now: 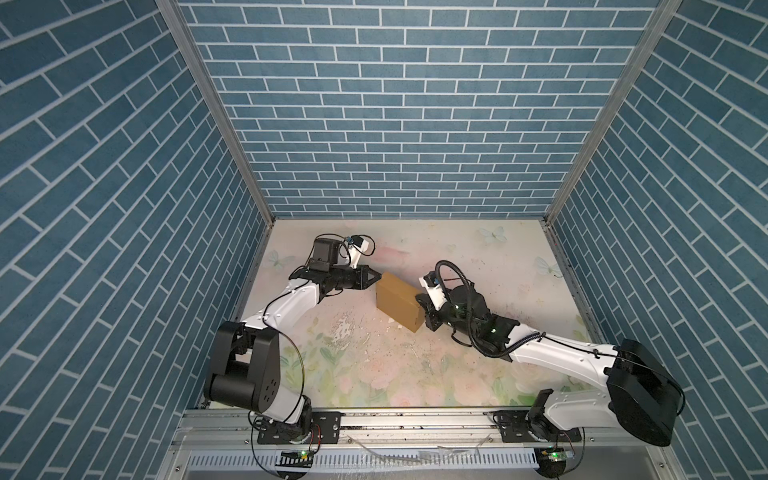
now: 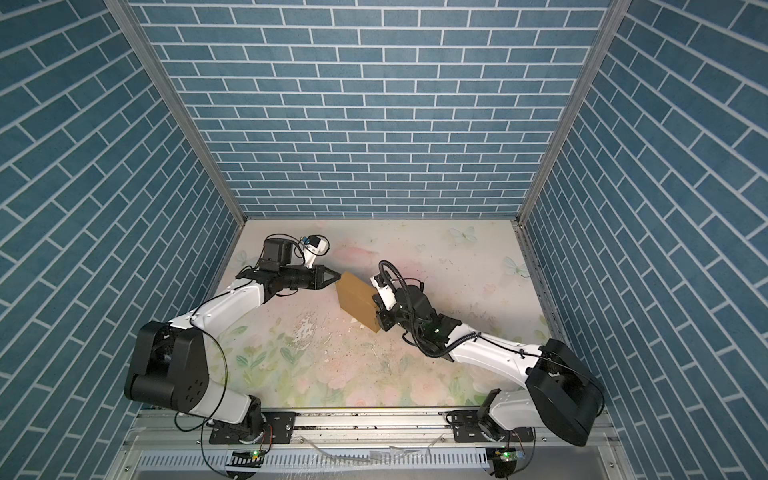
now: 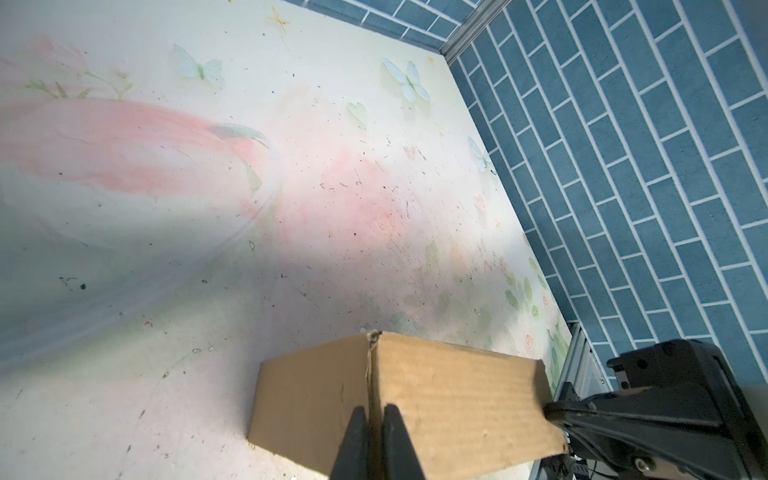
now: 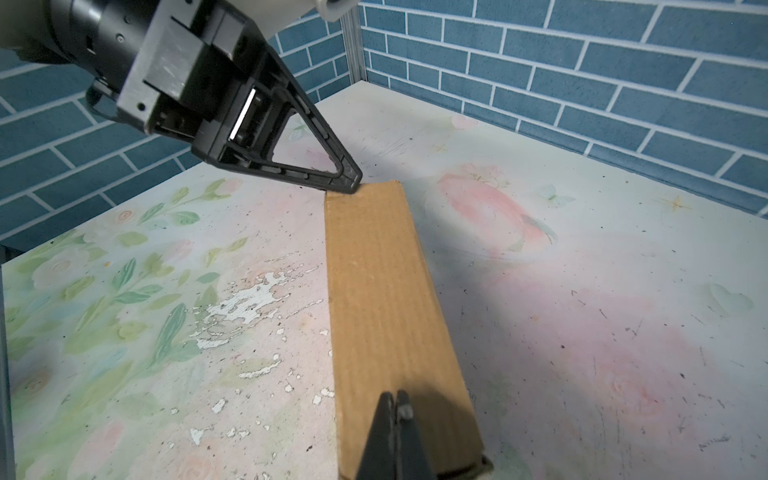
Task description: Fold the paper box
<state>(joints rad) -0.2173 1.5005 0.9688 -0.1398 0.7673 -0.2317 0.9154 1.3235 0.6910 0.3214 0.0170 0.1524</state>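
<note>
Paper box (image 1: pixel 398 300) stands folded mid-surface (image 1: pixel 365 374). Left gripper (image 1: pixel 379 276) has its tips together at the box's far corner; right gripper (image 1: pixel 423 309) is closed against the opposite end. Press evenly and gently, or I'd expect it to skid or crumple.

No text, label, brand, number or sign can be read in any of the views. The paper box (image 1: pixel 399 301) shows only plain brown cardboard, with no print on the faces in view.
</note>
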